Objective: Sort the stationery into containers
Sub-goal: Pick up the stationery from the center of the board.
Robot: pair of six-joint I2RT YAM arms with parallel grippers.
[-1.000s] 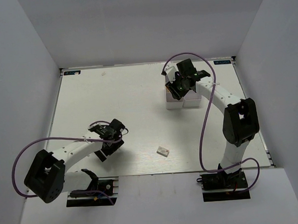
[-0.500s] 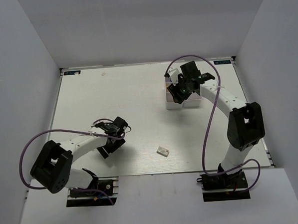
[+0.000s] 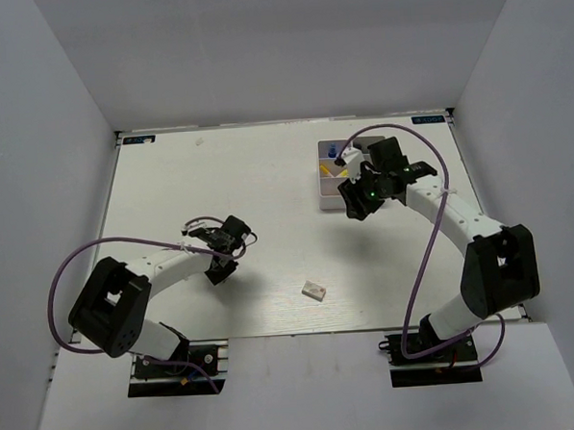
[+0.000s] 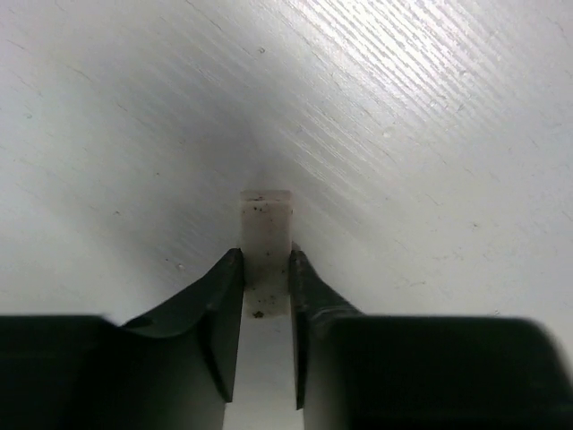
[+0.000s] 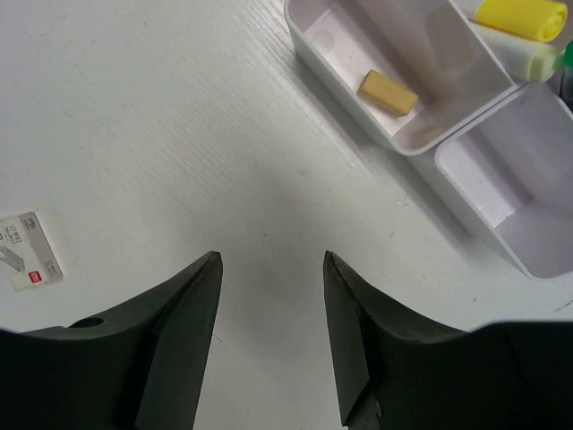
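In the left wrist view my left gripper (image 4: pixel 266 262) is shut on a small white eraser block (image 4: pixel 266 224) that stands on the table. From above, that gripper (image 3: pixel 223 249) sits low at the table's left centre. My right gripper (image 5: pixel 271 260) is open and holds nothing. It hovers over bare table just in front of the white containers (image 5: pixel 405 143). One bin holds a tan eraser (image 5: pixel 387 92), and a yellow item (image 5: pixel 515 14) lies in another. The top view shows the right gripper (image 3: pixel 356 200) at the containers' (image 3: pixel 329 199) near right corner, with a blue-capped bottle (image 3: pixel 336 155) inside.
A second white eraser with a printed label (image 3: pixel 313 290) lies loose near the table's front centre, also visible at the left edge of the right wrist view (image 5: pixel 25 251). Purple cables loop off both arms. White walls enclose the table on three sides.
My left gripper has gone from wide open to shut on the white eraser. The right gripper has drawn back off the containers toward the near side, uncovering them.
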